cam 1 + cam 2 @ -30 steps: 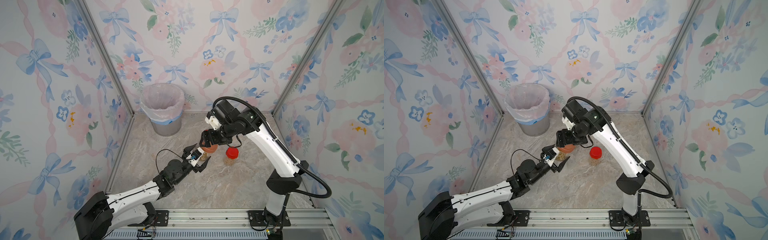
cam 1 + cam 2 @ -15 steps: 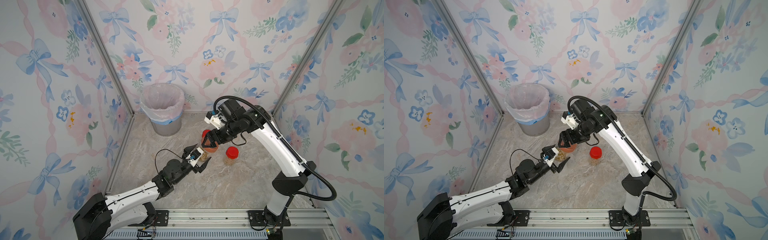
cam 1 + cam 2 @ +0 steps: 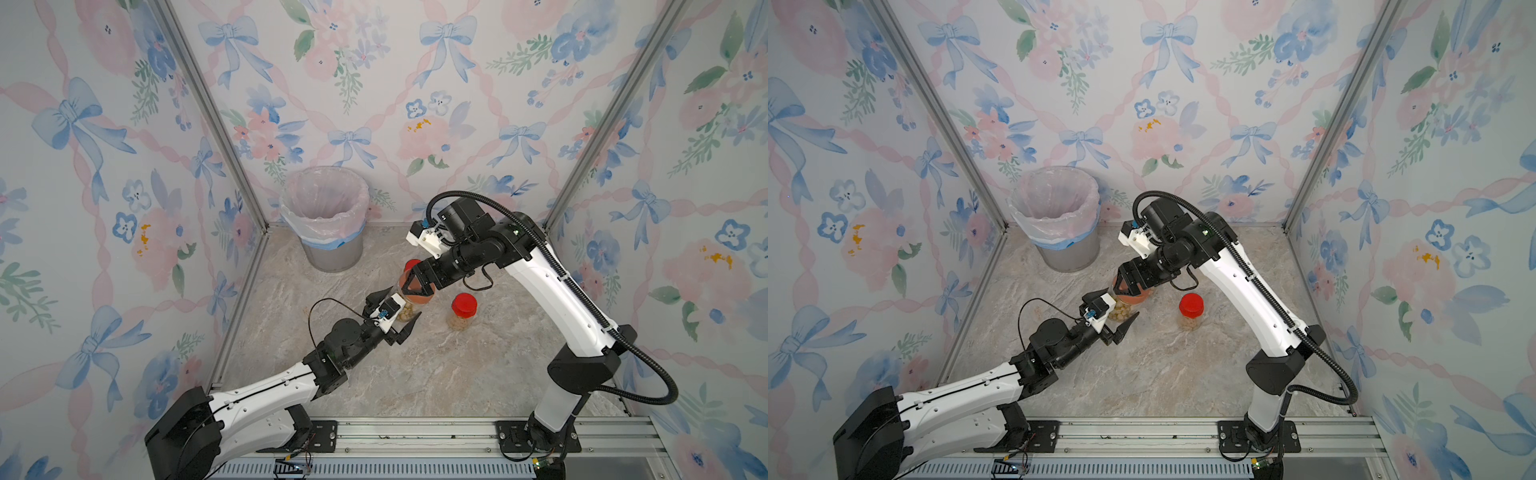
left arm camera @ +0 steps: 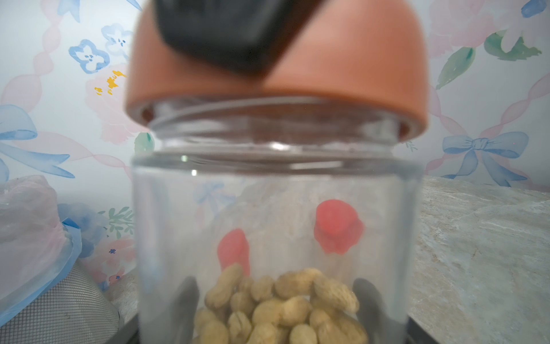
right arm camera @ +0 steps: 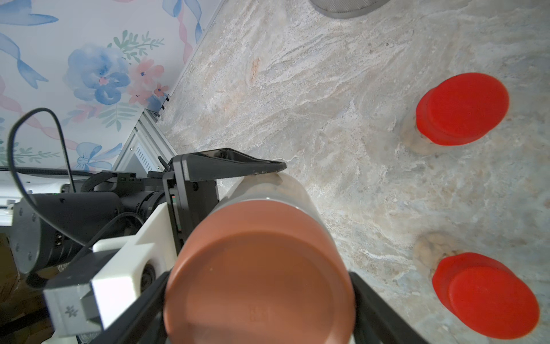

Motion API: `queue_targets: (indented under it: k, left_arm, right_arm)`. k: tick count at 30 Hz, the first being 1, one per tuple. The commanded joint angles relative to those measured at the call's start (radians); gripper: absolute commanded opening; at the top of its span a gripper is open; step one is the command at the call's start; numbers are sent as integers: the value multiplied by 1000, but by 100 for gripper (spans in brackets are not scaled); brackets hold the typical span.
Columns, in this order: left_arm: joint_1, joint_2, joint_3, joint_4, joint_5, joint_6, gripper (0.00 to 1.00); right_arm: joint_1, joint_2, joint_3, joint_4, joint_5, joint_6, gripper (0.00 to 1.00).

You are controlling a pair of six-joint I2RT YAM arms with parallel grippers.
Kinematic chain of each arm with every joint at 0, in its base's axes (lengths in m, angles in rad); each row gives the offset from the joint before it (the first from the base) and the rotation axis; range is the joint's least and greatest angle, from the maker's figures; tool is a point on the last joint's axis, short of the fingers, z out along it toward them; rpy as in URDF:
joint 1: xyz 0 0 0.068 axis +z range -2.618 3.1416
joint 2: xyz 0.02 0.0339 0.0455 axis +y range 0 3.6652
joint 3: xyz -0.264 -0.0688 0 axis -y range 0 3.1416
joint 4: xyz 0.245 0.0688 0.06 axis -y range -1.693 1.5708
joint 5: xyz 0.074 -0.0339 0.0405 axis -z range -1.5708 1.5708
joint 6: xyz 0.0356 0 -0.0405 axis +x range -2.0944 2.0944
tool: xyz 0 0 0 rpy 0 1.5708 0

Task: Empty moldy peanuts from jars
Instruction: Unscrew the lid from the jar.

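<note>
Your left tool (image 3: 395, 311) clamps the smooth clear cylindrical jar (image 4: 276, 208) at mid-tabletop (image 3: 457, 374), pale oval peanuts (image 4: 282, 303) heaped inside; your right tool (image 3: 417, 289) clamps its matte brown round lid (image 5: 259, 283). Since a second ago the right wrist has turned, exposing the rear red lid (image 3: 411, 264)

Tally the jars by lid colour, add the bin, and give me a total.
Red-lidded jars: 2
Brown-lidded jar: 1
Lined bin: 1
Total: 4
</note>
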Motion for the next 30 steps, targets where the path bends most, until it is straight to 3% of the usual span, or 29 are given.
queue_targets:
  k: [1, 30]
  left_arm:
    - [2, -28, 20, 103, 29, 0, 18]
    - [11, -55, 15, 103, 8, 0, 18]
  right_arm:
    - [32, -33, -10, 46, -56, -14, 83]
    - [-59, -179, -163, 116, 34, 55, 82]
